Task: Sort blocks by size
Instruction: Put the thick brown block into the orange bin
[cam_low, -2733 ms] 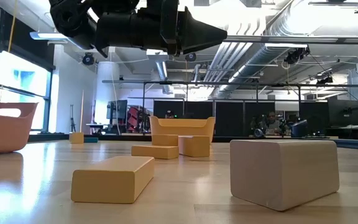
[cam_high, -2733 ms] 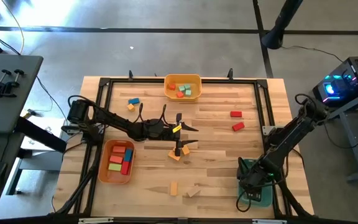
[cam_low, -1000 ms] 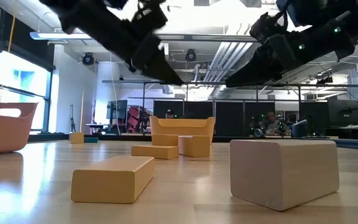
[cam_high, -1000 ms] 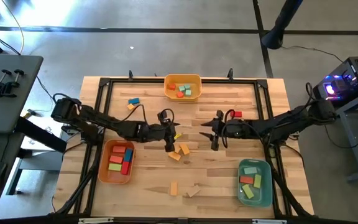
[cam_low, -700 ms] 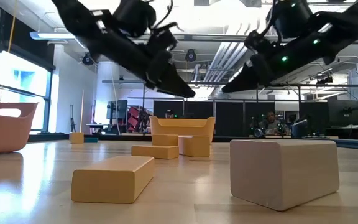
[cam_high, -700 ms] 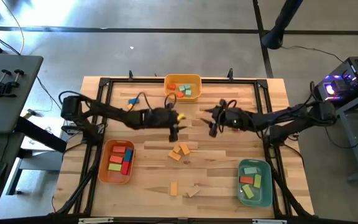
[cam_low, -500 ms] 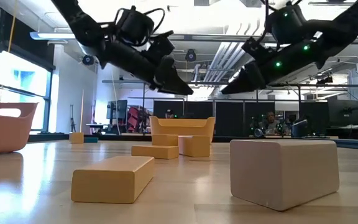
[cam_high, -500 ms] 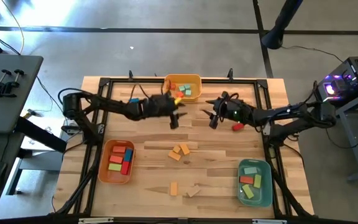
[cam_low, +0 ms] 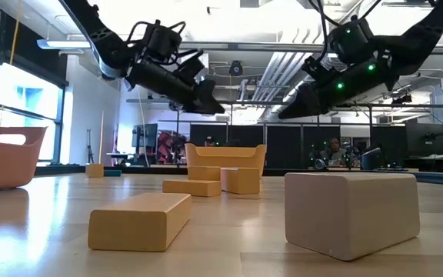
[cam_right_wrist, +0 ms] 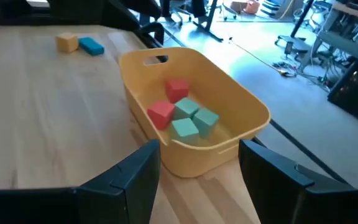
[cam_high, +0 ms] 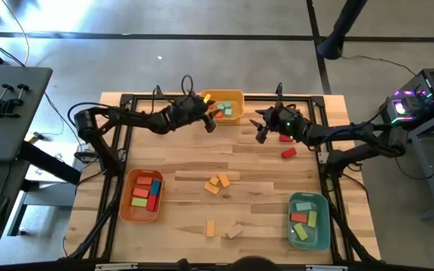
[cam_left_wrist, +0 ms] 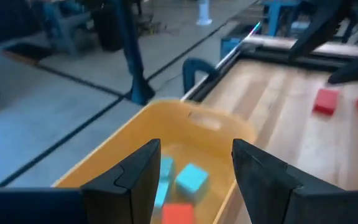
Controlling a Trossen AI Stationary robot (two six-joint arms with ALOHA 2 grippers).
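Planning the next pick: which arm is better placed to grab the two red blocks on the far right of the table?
The right. Its gripper hangs open just beside the two red blocks, while the left gripper is open over the yellow bin, with the right arm between it and them.

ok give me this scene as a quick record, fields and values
left gripper: open, empty, over the yellow bin
right gripper: open, empty, just right of that bin
yellow bin contents: red and teal blocks
orange bin: holds blocks
teal bin: holds blocks
loose: two red blocks under right arm, three orange blocks mid-table, two pale blocks near front edge
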